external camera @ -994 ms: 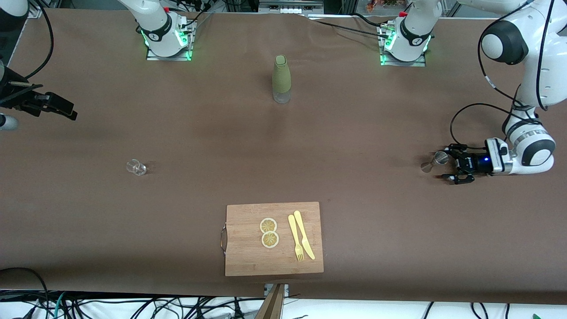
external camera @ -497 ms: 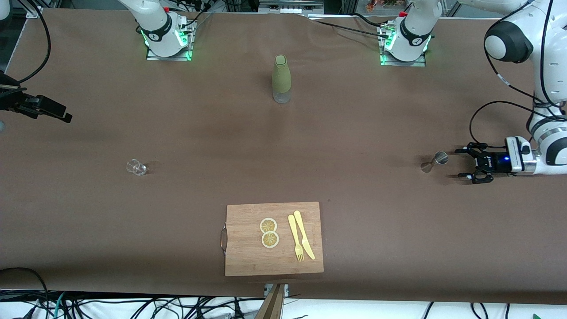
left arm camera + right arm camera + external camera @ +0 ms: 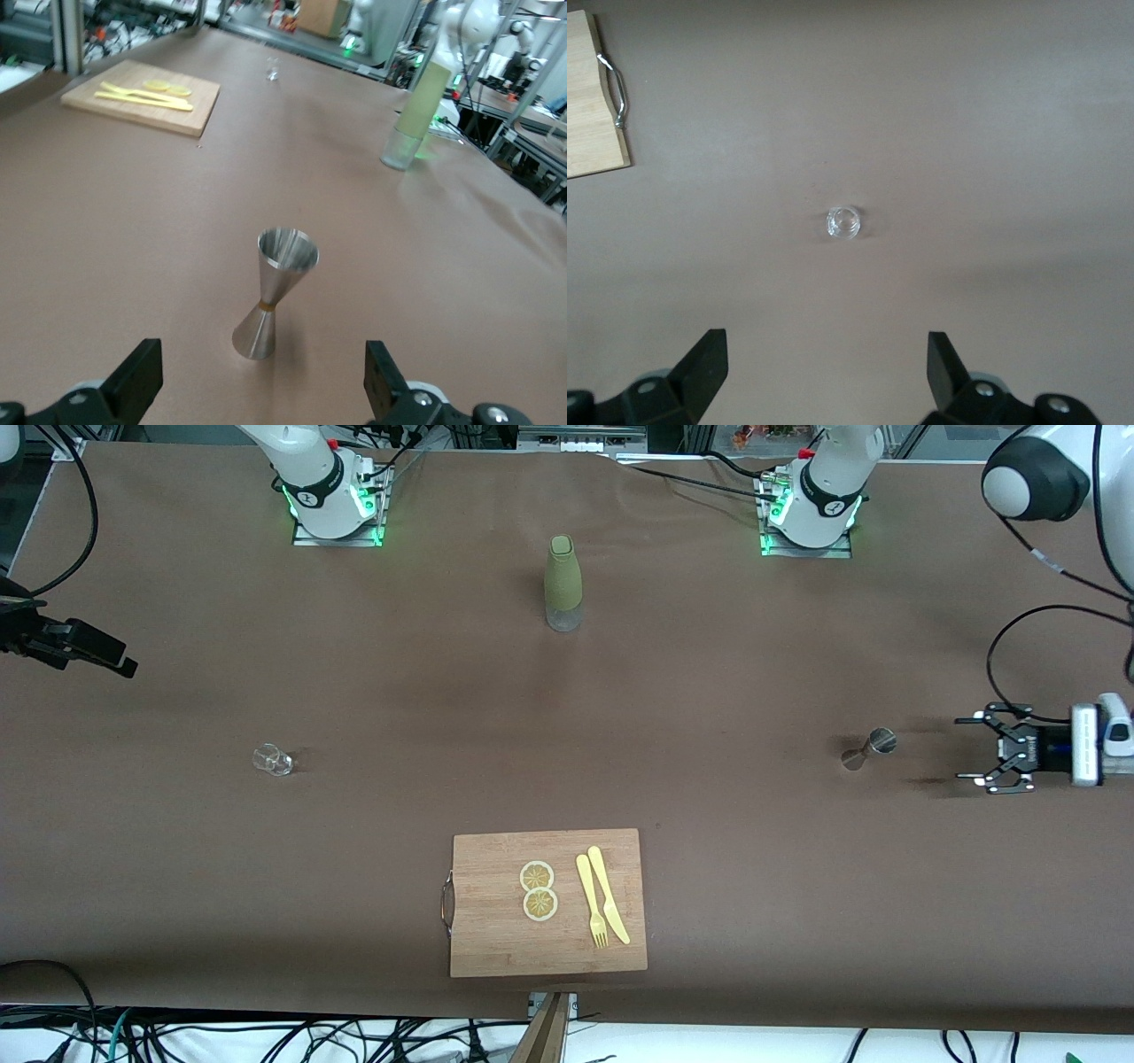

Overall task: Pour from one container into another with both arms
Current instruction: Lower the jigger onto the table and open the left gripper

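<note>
Steel jigger point(image 3: 867, 748) standing clear of left gripper point(image 3: 982, 750), jaws gaping empty.
Sitting well apart from wide-open right gripper point(image 3: 124, 664): seemingly a small glass point(image 3: 272, 759).

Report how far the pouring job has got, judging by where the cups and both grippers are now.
Done: the pouring; the metal measuring cup and small glass stand apart on the table.
In hand: nothing. The left gripper is open beside the measuring cup, not touching it. The right gripper is open at its end of the table, the glass in its wrist view.
Left: only drawing back.
</note>
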You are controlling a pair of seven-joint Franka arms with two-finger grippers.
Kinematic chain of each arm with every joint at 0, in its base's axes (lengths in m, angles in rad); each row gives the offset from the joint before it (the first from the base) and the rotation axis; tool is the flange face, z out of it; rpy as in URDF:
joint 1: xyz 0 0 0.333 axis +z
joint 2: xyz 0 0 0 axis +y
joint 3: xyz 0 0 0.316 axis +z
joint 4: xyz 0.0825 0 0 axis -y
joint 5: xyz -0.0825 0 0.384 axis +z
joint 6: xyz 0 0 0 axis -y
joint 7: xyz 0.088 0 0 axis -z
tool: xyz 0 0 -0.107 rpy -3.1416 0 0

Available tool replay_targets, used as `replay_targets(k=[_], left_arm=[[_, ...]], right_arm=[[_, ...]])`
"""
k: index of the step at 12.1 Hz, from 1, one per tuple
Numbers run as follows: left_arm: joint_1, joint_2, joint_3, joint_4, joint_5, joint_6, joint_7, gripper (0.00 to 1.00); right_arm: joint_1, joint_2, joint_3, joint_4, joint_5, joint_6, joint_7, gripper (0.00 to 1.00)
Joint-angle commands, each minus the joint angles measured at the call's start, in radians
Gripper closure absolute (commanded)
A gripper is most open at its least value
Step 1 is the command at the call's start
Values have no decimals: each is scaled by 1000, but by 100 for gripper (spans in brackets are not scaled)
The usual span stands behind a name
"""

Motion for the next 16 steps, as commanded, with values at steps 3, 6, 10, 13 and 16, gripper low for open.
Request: replay_targets(k=[3,6,10,13,16], left_arm=[[-64,-194,3,-9,124,-1,-320,0],[-133,-270,4,31,180,-1,-478,0],[-219,-336,1,62,244,-1,-660,0],[-322,-453,-8,39,367,24,-883,0],[-390,-461,-11,42,376,24,-1036,0]], right_arm=[[26,-3,7,12,-65,16,-8,0],[26,-3,6,12,-59,6,-5,0],[26,-3,6,12,-58,6,-15,0],[26,-3,4,12,-58,8,-17,0],[26,-3,4,12,-58,8,-17,0]])
